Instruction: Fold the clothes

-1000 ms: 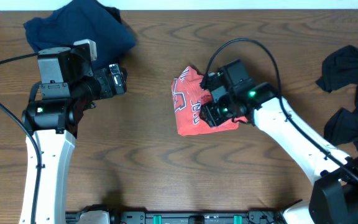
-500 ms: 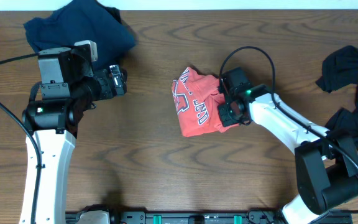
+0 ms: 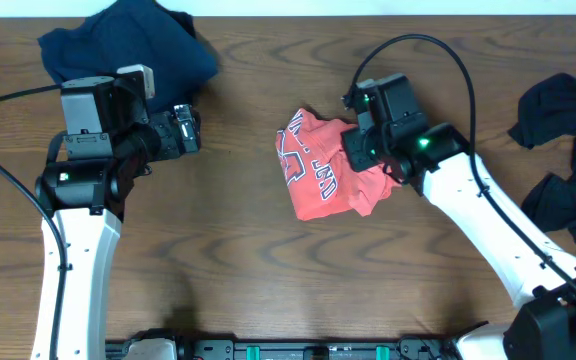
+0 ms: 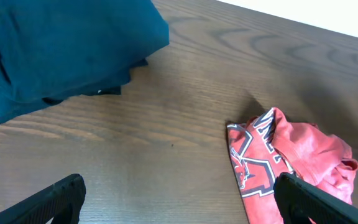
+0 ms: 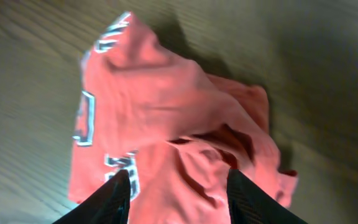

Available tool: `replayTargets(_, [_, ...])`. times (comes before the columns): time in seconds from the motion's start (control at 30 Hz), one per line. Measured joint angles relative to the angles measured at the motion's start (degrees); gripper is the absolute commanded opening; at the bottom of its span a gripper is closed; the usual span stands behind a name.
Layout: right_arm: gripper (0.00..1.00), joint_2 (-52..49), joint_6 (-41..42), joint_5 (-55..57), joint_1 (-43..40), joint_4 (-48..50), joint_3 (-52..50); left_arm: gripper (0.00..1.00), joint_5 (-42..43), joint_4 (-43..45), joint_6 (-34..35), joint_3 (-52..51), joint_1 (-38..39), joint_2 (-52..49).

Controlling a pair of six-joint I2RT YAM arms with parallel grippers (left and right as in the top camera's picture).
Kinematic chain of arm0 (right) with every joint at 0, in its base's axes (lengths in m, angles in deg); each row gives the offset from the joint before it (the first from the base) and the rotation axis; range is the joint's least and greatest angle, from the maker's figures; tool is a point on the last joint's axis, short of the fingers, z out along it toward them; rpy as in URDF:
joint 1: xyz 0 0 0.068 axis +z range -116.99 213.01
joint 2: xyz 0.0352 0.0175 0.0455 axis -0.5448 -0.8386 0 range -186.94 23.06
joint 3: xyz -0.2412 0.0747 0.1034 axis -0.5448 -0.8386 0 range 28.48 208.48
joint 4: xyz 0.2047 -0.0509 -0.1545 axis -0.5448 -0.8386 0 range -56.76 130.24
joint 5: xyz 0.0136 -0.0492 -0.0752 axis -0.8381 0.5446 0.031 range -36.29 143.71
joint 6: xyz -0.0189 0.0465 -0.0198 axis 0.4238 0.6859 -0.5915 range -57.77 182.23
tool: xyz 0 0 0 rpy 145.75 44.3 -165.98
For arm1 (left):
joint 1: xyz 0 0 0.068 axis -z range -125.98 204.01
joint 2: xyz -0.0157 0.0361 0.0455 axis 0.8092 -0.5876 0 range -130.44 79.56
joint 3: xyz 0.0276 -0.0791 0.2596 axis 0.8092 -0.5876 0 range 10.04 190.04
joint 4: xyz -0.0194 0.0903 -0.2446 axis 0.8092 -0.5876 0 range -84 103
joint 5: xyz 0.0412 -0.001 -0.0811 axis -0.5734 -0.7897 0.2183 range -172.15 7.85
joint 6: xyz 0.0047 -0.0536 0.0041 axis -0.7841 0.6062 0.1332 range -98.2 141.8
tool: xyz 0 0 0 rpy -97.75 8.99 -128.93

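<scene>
Now we see the red-orange T-shirt (image 3: 318,178) crumpled on the desk (image 3: 238,270); our right tool (image 5: 177,185) sits half-spread over it, perhaps nipping cloth, we cannot tell. Our left tool (image 4: 179,191) gapes wide, holding nothing.

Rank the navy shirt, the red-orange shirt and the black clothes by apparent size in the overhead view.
1. Tied: the navy shirt and the black clothes look about alike. Both are cut off by the frame edge, so I won't rank one over the other.
2. Smallest: the red-orange shirt, bunched compactly.
</scene>
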Motion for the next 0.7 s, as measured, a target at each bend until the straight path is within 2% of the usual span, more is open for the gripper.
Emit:
replayTargets(0.2, [0.46,-5.2,3.5,-2.6,2.3,0.8,0.0,0.98,0.0,0.0,0.0,0.0,-1.4,0.0])
replayTargets(0.4, [0.53,-10.6,7.0,-3.3,6.0,3.5,-0.1,0.98,0.0,-0.5,0.0,0.0,-1.9,0.0])
replayTargets(0.53, [0.54,-13.0,9.0,-1.8,7.3,7.6,-0.1,0.98,0.0,-0.6,0.0,0.0,-1.9,0.0])
replayTargets(0.67, [0.48,-15.0,10.4,-0.5,7.3,11.3,-0.1,0.98,0.0,-0.8,0.0,0.0,-1.9,0.0])
replayTargets(0.7, [0.42,-15.5,10.9,0.2,7.3,12.0,-0.1,0.98,0.0,-0.9,0.0,0.0,-1.9,0.0])
